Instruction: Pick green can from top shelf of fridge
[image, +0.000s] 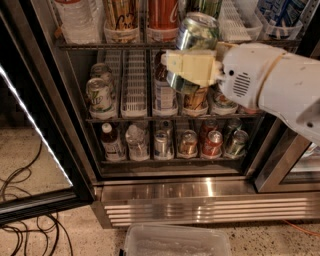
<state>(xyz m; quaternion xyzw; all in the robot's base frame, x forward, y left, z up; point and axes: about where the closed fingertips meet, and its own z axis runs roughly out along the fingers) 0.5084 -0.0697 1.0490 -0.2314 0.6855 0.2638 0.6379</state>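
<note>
The shiny green can (196, 33) is tilted and held in front of the fridge (200, 202), across the front edge of the top shelf (80, 45). My gripper (189, 65) is shut on the can's middle, and one pale yellow finger (192, 68) lies across its front. The white arm (272, 85) reaches in from the right. The can's lower end (180, 84) hangs in front of the middle rack.
The top shelf holds a water bottle (75, 17) and tall cans (121, 17). The lower racks hold several cans and bottles (100, 95). The black-framed glass door (35, 130) stands open at left. Cables (25, 220) and a clear plastic bin (175, 242) lie on the floor.
</note>
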